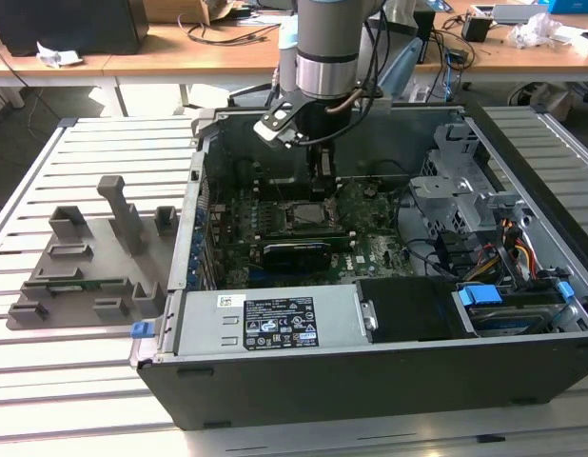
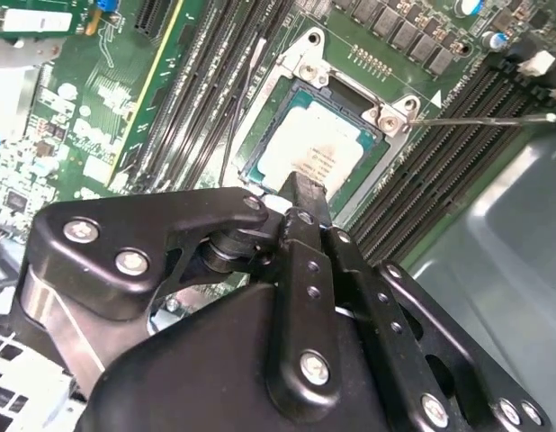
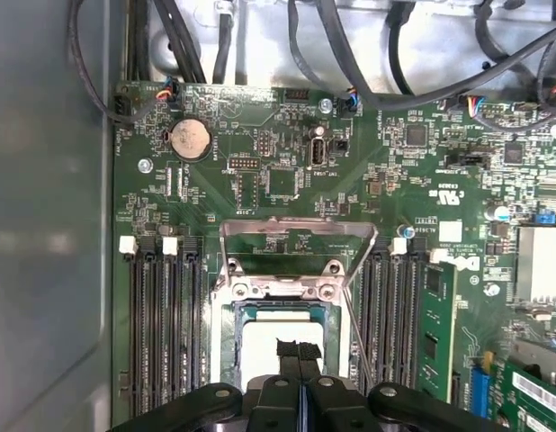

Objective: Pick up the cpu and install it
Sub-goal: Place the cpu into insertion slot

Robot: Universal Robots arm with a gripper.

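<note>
Open computer case (image 1: 370, 381): lies on its side on a slatted bench, with the motherboard (image 3: 287, 180) facing up.

Grey moulded tray (image 1: 85, 267): outside the case, well apart from the CPU socket (image 1: 308, 214), on the exterior view's left.

Gripper (image 3: 300, 353): hangs straight down into the case, directly above the socket. Its two fingers are pressed together with nothing between them.

Load plate (image 3: 296, 241): swung up and open at one edge of the socket.

cpu (image 2: 318, 148): lies flat inside the socket, silver lid up, its edges parallel to the memory slots (image 3: 161, 324) on either side of the socket. It is square, so no long axis applies.

Governing relation: the cpu sits directly beneath the fingertips. Whether they touch the lid cannot be told. Judged seated, plate not yet closed.
</note>
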